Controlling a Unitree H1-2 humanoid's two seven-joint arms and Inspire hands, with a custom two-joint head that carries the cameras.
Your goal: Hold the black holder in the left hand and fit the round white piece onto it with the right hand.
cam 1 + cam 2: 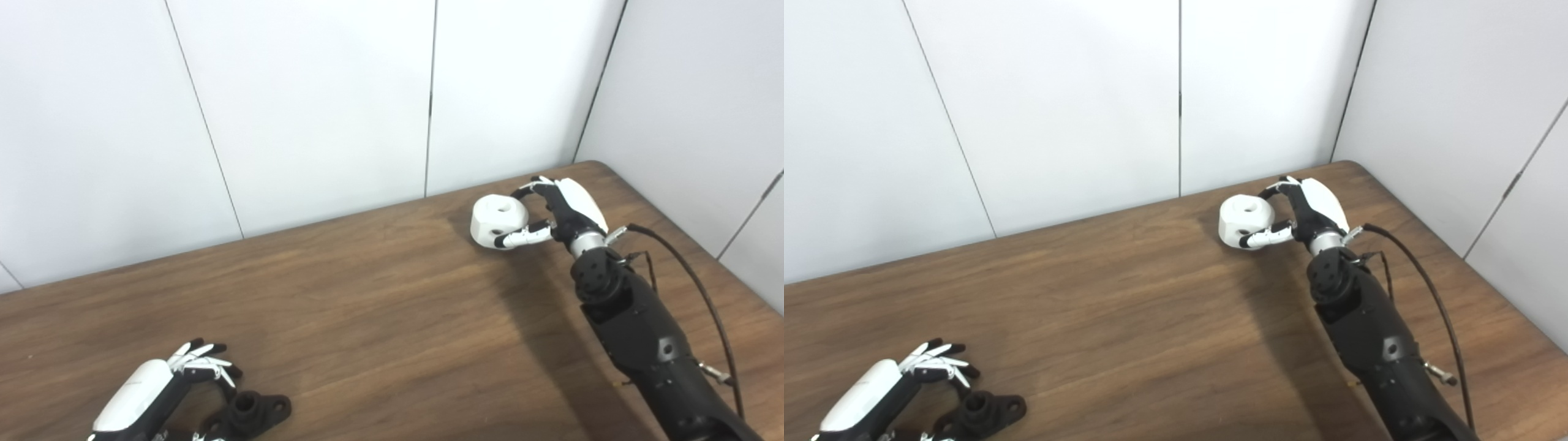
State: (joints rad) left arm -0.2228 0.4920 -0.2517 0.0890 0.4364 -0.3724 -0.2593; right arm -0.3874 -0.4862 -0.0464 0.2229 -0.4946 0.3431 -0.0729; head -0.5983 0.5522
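Dark wood-grain table (367,306), rounded far-right corner, set against white wall panels. Two things on it, well apart. Round white piece (499,220) sits far right near the corner, hole in its top face and another in its side. Black holder (251,413) lies at the near-left edge, flat flange on the wood with a short round socket standing up from it.

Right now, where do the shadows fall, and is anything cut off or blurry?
Left eye view: the right arm casts a soft dark band to its left across the table. Right eye view: same shadow; the left hand and black holder sit at the bottom edge, partly cropped. Both views look sharp.
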